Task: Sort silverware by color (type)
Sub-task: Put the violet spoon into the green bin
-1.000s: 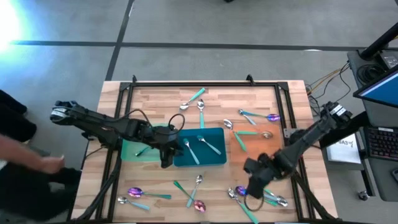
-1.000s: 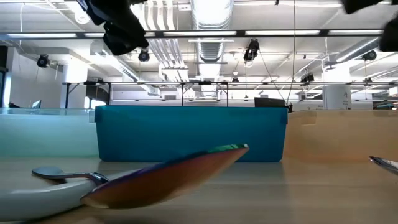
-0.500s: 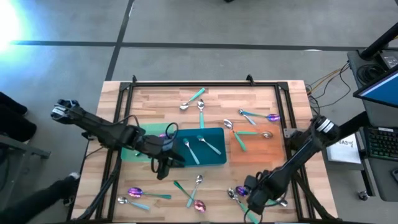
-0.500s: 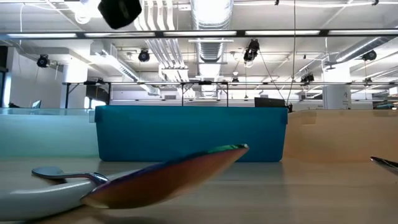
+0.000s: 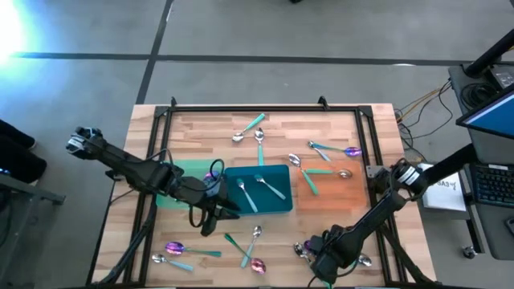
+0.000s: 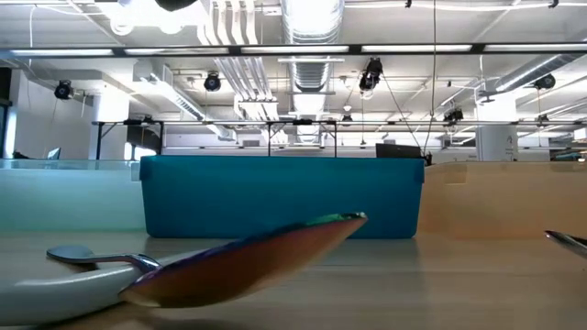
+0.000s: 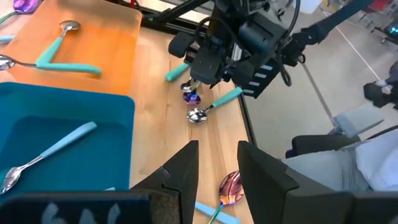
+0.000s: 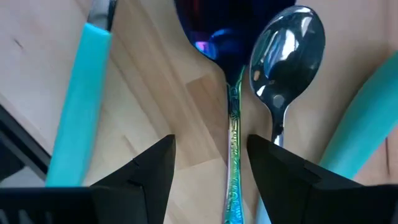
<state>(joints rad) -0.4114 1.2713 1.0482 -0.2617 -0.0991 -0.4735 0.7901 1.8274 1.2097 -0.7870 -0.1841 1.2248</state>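
Observation:
Spoons lie scattered on the wooden table. At the near right is a cluster: an iridescent purple spoon (image 8: 231, 112), a plain silver spoon (image 8: 283, 56) and teal-handled spoons (image 8: 81, 93). My right gripper (image 5: 320, 265) points down over this cluster, open, with its fingers on either side of the iridescent spoon's handle and apart from it. My left gripper (image 5: 210, 218) hangs open and holds nothing above the near edge of the teal tray (image 5: 277, 207). Two teal-handled forks (image 5: 245, 194) lie in that tray.
A green tray (image 5: 170, 195) lies left of the teal one and an orange tray (image 5: 325, 189) right of it, with spoons on it. More spoons lie at the far middle (image 5: 250, 127), far right (image 5: 337, 149), near left (image 5: 181, 250) and near middle (image 5: 253, 241).
My right gripper has gone down and toward the table's near edge, onto the near-right cluster of spoons, tipping steeper. My left gripper has risen and drawn back from over the teal tray toward the near edge. No spoon has moved.

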